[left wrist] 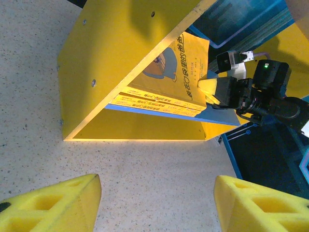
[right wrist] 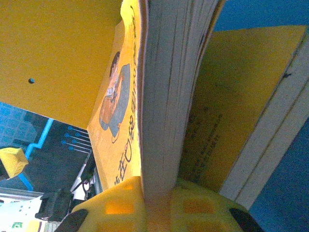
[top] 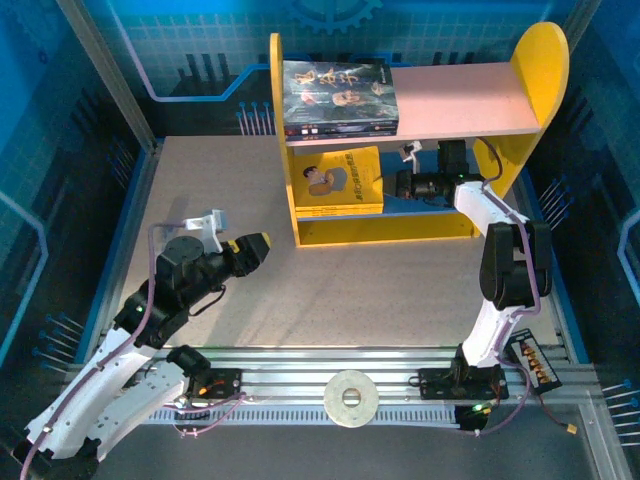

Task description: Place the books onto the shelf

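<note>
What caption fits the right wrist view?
Right end effector clamps a yellow book by its edge inside the shelf.

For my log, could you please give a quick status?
Left jaws open, empty, above table. Right jaws shut on yellow book, tilted over stack on shelf lower tier. No obstruction seen.

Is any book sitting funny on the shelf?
Yes. On the lower level of the shelf, the top yellow book is tipped up at one edge, pinched in the right gripper, while the yellow books beneath lie flat. The dark books up top lie flat too.
</note>
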Action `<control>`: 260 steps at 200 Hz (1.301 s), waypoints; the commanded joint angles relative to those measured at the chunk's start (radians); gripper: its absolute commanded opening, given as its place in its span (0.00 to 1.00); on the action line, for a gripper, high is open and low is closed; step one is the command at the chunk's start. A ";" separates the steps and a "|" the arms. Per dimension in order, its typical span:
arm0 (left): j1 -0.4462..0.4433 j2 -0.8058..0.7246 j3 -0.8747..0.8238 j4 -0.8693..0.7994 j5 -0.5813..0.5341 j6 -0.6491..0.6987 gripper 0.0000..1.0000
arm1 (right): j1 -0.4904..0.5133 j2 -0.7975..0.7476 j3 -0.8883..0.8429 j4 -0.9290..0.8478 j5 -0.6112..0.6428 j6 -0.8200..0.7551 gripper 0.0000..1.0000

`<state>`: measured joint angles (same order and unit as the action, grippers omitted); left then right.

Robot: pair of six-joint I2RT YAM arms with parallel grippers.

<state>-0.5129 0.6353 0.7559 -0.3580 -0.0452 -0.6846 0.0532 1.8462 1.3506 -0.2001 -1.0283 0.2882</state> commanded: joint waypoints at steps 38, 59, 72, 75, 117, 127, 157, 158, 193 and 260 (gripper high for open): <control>0.016 -0.005 -0.005 0.015 0.028 0.025 0.64 | 0.027 0.021 0.048 -0.002 0.002 -0.007 0.23; 0.017 -0.005 -0.006 0.015 0.028 0.026 0.64 | 0.027 0.021 0.057 -0.023 0.008 -0.021 0.31; 0.019 -0.004 -0.004 0.014 0.029 0.025 0.64 | 0.026 0.021 0.063 -0.034 0.010 -0.029 0.32; 0.019 -0.003 -0.004 0.014 0.028 0.025 0.64 | 0.026 0.022 0.064 -0.037 0.011 -0.031 0.32; 0.020 -0.002 -0.002 0.014 0.032 0.023 0.64 | 0.024 0.025 0.082 -0.065 0.008 -0.055 0.24; 0.021 -0.002 -0.002 0.015 0.031 0.023 0.64 | 0.024 0.025 0.084 -0.069 0.004 -0.059 0.21; 0.021 -0.002 -0.002 0.015 0.034 0.022 0.64 | 0.023 0.026 0.091 -0.098 0.003 -0.083 0.16; 0.021 -0.002 -0.002 0.015 0.034 0.022 0.64 | 0.023 0.026 0.091 -0.098 0.004 -0.084 0.16; 0.021 -0.003 -0.002 0.014 0.033 0.020 0.64 | 0.020 0.025 0.091 -0.107 -0.001 -0.094 0.13; 0.020 -0.003 -0.007 0.019 0.036 0.019 0.64 | 0.014 0.022 0.090 -0.124 -0.010 -0.109 0.11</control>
<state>-0.5037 0.6357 0.7559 -0.3576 -0.0292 -0.6777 0.0578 1.8595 1.4094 -0.2985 -1.0019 0.2226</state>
